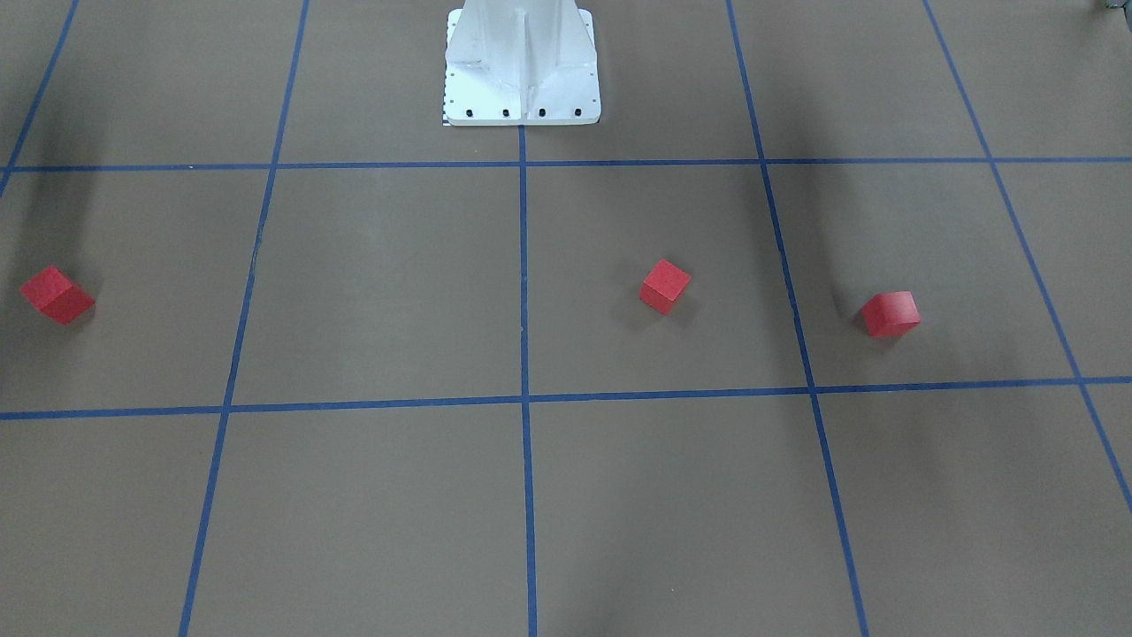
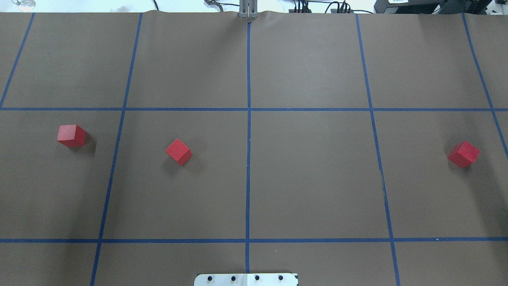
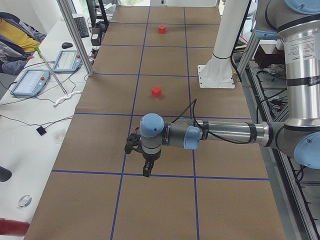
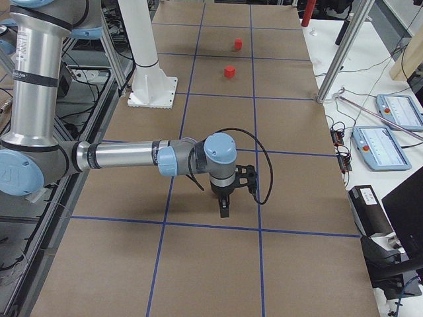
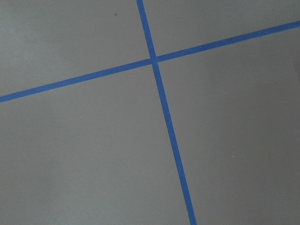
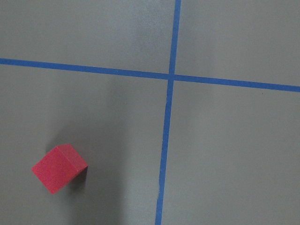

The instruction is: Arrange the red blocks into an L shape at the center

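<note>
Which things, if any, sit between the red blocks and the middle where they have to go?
Nothing visible does. Only flat blue tape lines lie between the center and the left block, the middle block and the right block.

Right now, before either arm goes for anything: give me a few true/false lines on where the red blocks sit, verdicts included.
1. Three red blocks lie on the table. True.
2. Two of the blocks touch each other. False: all three lie well apart, so there is no L yet.
3. Two blocks lie on the robot's left of the centre tape line, and one lies on its right. True.
4. The left wrist camera shows a block. False: it shows only crossing tape lines on bare table. The right wrist camera is the one that shows a block.
</note>
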You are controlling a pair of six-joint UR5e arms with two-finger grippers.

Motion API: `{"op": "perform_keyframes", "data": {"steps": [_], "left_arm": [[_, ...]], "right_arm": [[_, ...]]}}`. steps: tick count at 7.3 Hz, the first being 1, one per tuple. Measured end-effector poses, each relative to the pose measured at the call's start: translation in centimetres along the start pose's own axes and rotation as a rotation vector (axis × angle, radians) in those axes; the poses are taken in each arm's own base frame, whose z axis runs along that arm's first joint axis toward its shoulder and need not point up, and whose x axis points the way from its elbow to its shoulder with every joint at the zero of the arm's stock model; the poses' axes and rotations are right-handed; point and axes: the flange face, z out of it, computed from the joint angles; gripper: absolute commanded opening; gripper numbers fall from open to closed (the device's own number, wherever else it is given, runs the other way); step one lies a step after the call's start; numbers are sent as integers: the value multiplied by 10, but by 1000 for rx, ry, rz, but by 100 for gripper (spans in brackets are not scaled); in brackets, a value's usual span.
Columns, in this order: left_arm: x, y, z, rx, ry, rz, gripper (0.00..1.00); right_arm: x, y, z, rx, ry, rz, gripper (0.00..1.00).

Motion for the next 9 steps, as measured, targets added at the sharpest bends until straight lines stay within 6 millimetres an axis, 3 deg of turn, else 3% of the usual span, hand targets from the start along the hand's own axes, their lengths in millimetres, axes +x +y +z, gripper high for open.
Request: {"op": "perform_keyframes", "data": {"steps": [4, 6, 7, 9], "left_arm": [[4, -2, -4, 22, -4, 14, 100], [7, -9, -8, 47, -5, 36, 100], [9, -16, -11, 78, -8, 65, 100], [20, -56, -29, 180, -20, 158, 100]], "right_arm": [[-2, -2, -2, 5, -1, -5, 99], [-9, -12, -9, 38, 0, -31, 99], [-15, -22, -16, 85, -1, -71, 99], [-22, -30, -22, 149, -16, -122, 99]]}}
